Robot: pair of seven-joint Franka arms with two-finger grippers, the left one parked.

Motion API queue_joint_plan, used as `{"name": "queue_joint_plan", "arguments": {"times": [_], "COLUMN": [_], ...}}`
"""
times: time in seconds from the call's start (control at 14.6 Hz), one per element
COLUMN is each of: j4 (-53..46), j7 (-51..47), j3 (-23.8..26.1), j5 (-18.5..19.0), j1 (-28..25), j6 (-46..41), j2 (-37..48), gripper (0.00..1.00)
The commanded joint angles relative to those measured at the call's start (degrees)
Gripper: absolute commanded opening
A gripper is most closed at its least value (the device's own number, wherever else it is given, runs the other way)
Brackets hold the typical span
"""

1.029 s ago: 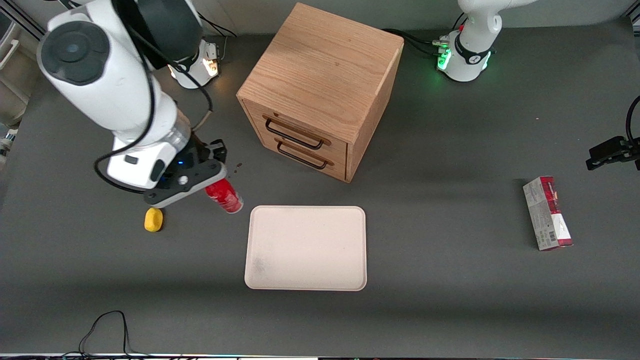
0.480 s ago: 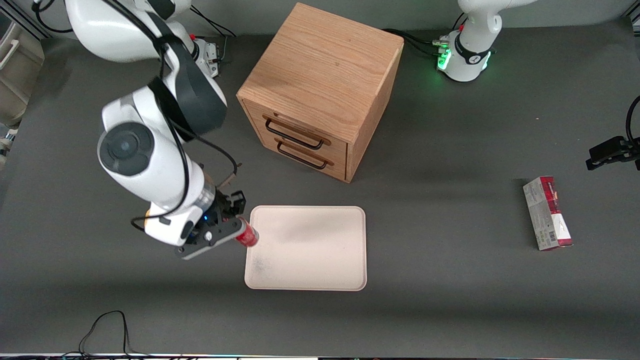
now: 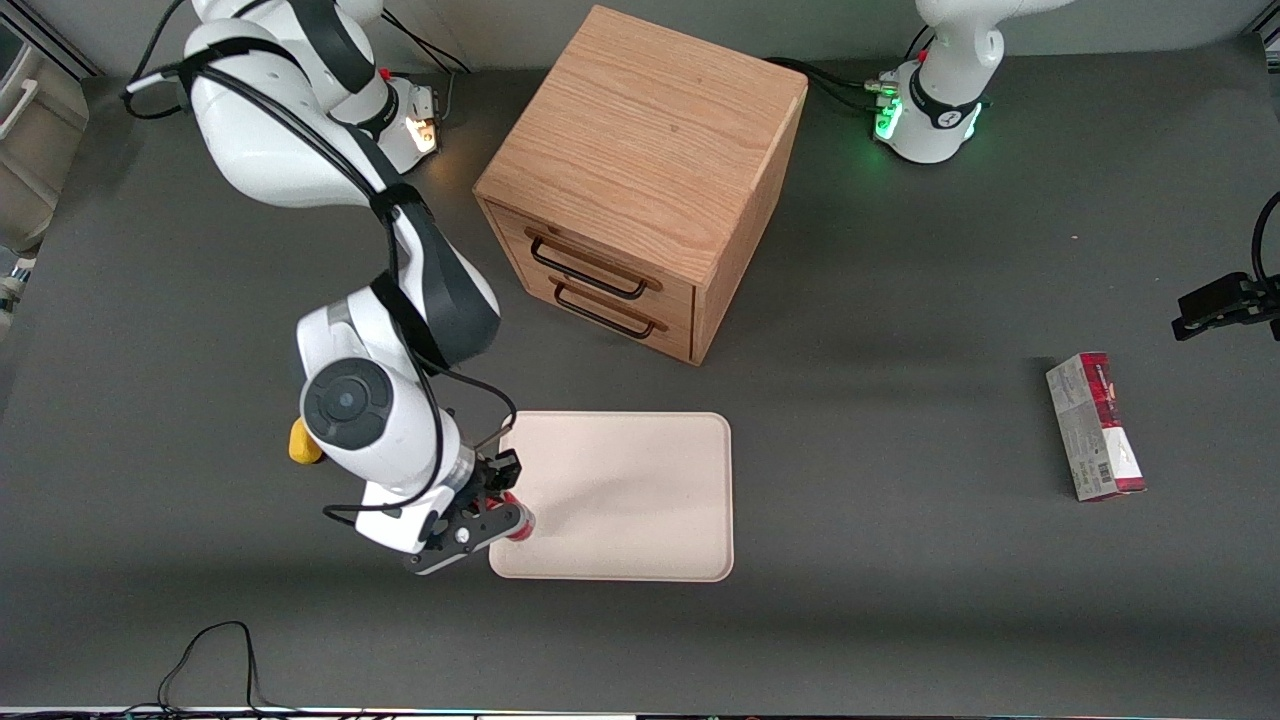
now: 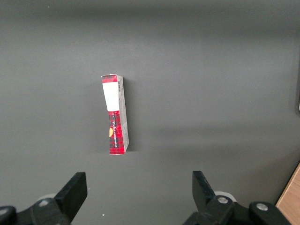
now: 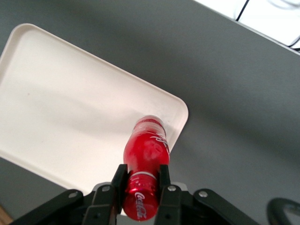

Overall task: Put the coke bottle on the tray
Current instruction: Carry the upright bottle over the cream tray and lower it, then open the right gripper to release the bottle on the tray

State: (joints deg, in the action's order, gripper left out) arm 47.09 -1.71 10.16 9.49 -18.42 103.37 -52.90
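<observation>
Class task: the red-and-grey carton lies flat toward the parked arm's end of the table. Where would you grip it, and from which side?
Grip the carton across its narrow width, at mid-length, from above: it lies flat, long and slim. The pincer meanwhile holds the coke bottle above the tray.

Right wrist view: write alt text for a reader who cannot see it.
The gripper is shut on a red coke bottle, holding it over a corner of the pale beige tray. Dark grey table surrounds the tray.

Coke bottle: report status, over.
Gripper shut on coke bottle. Bottle held over the tray corner nearest the front camera, not released. Tray bare, nothing in the way.
</observation>
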Motion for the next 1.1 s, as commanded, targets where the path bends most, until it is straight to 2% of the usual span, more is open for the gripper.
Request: {"name": "queue_joint_plan", "arguments": {"times": [0.0, 0.41, 0.48, 0.55, 0.62, 0.82, 1.03], "j4": [-3.32, -2.79, -2.79, -2.36, -1.31, -0.95, 0.11], "j7": [-0.31, -0.40, -0.66, -1.27, -1.45, -1.81, -3.56], "j3": [0.47, 0.47, 0.47, 0.47, 0.47, 0.47, 0.47], "j5": [1.58, 1.67, 1.58, 1.41, 1.41, 1.14, 1.14], "j1": [-0.30, -0.30, -0.30, -0.30, -0.22, -0.04, 0.05], "j6": [1.21, 3.50, 3.50, 3.41, 3.41, 2.28, -4.56], "j2": [-3.00, -5.11, -5.11, -5.11, -4.76, -2.32, 2.52], "gripper": [0.00, 0.00, 0.17, 0.88, 1.00, 1.00, 1.00]}}
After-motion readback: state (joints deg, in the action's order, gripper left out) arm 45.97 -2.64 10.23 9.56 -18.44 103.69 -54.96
